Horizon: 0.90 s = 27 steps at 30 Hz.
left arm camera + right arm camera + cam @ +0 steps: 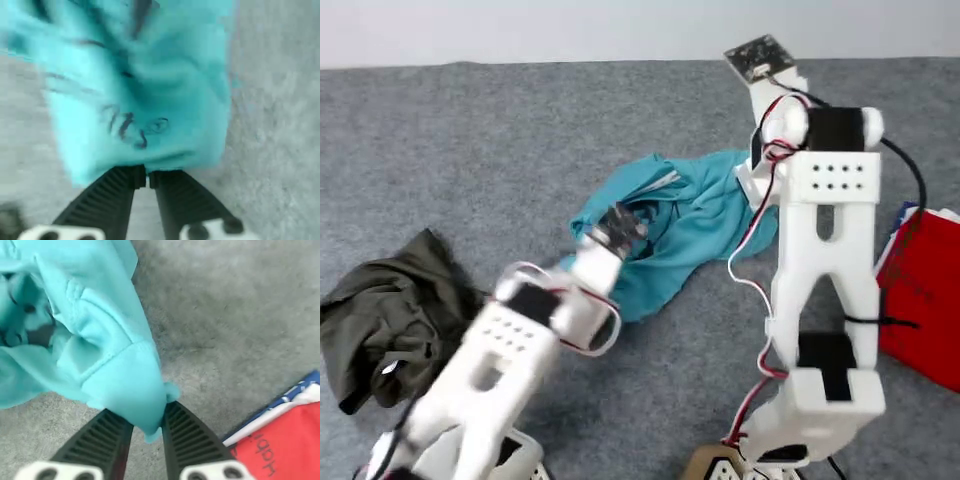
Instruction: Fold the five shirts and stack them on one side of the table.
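Grey table (470,120), teal shirt (700,235) crumpled, clenched by left hand (147,176), right hand (149,424)

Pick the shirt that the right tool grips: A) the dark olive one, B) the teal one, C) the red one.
B: in the right wrist view a fold of the teal shirt sits pinched in the right tool, while the red shirt lies apart beside it.

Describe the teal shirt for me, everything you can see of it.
The teal shirt is soft knit fabric, crumpled and unfolded, lying mid-table on the grey table cover. Dark print marks one face. The left gripper pinches one edge; the right gripper pinches a bunched fold at the other side. It lies apart from the olive shirt and the red shirt.
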Available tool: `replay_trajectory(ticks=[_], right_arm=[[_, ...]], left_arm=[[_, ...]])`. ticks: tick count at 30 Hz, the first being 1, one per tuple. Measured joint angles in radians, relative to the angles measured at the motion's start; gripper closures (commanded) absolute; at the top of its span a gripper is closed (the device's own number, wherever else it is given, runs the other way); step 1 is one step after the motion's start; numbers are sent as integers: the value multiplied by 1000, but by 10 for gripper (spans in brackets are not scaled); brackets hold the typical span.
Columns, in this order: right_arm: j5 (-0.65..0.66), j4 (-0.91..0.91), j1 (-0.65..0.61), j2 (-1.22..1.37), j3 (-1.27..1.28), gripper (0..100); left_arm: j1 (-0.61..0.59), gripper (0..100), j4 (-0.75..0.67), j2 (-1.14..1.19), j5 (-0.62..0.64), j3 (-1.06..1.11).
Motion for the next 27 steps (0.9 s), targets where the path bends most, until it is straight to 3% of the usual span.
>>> replay_trajectory(ticks=[4,14,20,27], right_arm=[[0,0,18,-115,0,988],[0,0,143,-361,0,988],[-2,-6,184,-460,0,988],[-3,-5,215,-463,18,988]], left_arm=[[-161,994,117,-189,-2,-167],[-497,994,130,-364,-58,-417],[-571,994,130,-399,-58,-586],[-562,994,180,-414,-120,-712]])
